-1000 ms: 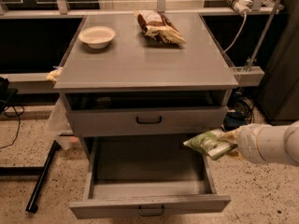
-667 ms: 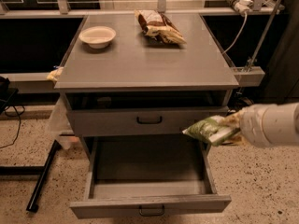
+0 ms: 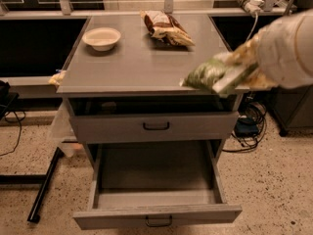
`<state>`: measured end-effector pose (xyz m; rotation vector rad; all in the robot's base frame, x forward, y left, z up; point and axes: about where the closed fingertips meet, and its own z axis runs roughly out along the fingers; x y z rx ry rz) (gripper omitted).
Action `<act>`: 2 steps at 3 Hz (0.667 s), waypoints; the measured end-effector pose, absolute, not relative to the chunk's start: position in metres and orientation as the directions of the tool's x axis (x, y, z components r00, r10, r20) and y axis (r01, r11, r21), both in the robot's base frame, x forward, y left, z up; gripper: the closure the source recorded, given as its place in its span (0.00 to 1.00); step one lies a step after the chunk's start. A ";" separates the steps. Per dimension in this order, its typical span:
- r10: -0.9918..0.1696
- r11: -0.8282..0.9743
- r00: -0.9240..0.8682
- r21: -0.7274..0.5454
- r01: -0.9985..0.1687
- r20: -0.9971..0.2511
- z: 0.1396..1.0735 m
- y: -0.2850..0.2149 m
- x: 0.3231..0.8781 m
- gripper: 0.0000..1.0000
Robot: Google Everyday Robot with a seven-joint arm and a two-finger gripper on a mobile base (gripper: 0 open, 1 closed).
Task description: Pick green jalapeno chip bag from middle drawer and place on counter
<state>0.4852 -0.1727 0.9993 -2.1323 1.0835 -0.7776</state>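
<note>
Gripper (image 3: 234, 74) up at the R front corner of the counter (image 3: 137, 65), clamped on the green jalapeno chip bag (image 3: 208, 75). Bag's glossy, crinkled, green w/ a pale silvery edge, hanging in the air over the counter's front-right edge, slightly tilted; can't tell if it touches the surface. Fat white rounded arm (image 3: 288, 45) comes in from the R behind it, motion-blurred.

Counter: flat matte grey rectangle, wider than the cabinet below. On it, back L, a shallow round cream bowl (image 3: 101, 37); back centre, a crumpled brown-and-cream snack bag (image 3: 166, 28), lying flat, well apart from the bowl.

Below: upper drawer (image 3: 156, 127), taller grey front, black handle, closed. Under that the middle drawer (image 3: 156, 214) pulled out, boxy grey, low front panel, small black handle, smooth grey bottom showing.

Floor (image 3: 274, 190) speckled, stone-like. Black cables (image 3: 249, 131) on the R, black pole (image 3: 44, 190) lower L.
</note>
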 end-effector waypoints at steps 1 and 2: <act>-0.841 -0.477 0.483 -0.754 -0.451 0.242 1.022 -0.170 0.485 1.00; -0.836 -0.467 0.496 -0.779 -0.417 0.236 1.010 -0.160 0.518 1.00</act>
